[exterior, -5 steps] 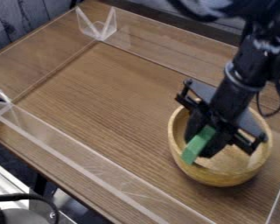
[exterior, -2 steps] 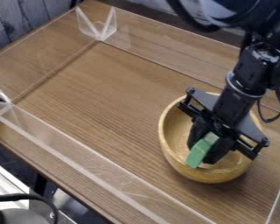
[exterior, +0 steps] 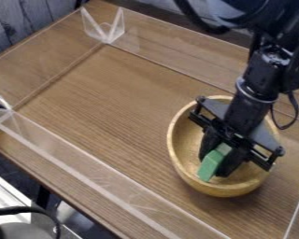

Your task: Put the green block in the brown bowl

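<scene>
Fingers clamped on green block inside brown bowl, wooden tabletop

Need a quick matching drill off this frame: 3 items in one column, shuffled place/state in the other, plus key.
Column 1:
1. green block
2. brown bowl
3. tool

Column 2:
A. resting on the wooden table, near its right edge
B. black, pointing steeply down over the bowl, shut
C. clamped in the tool, tilted, its lower end inside the bowl

Pairs: 1-C, 2-A, 3-B
</scene>
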Controlling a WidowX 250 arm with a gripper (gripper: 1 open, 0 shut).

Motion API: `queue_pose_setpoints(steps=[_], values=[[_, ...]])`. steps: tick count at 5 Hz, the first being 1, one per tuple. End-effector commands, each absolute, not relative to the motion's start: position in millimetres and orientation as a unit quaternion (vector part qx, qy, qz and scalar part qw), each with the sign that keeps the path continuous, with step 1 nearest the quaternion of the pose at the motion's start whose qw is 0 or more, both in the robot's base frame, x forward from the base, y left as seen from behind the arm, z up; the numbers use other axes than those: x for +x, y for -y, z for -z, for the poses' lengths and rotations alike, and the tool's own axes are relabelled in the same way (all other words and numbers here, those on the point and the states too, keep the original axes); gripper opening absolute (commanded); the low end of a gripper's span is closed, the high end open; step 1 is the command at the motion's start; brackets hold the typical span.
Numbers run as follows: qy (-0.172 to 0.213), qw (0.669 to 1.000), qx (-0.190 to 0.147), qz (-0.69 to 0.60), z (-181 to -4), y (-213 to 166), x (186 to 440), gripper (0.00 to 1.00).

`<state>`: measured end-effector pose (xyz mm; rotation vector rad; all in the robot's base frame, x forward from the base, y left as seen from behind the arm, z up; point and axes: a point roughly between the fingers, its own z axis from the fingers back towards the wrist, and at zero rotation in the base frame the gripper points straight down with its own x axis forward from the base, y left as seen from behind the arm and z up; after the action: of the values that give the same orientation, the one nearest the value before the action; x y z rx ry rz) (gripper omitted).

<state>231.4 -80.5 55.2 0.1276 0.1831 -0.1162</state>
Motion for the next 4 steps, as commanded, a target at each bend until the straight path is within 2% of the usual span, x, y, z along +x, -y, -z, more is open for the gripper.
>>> queue_pose_setpoints(steps=[1,3,4], values=[[-0.068,0.994,0.046,0.069,-65.3,73.5,234.9,0.00],[-0.049,0.996,0.028,0.062,-63.1,81.0,245.1,0.00],[-0.054,0.996,0.033,0.060,-65.3,85.0,247.2,0.00]])
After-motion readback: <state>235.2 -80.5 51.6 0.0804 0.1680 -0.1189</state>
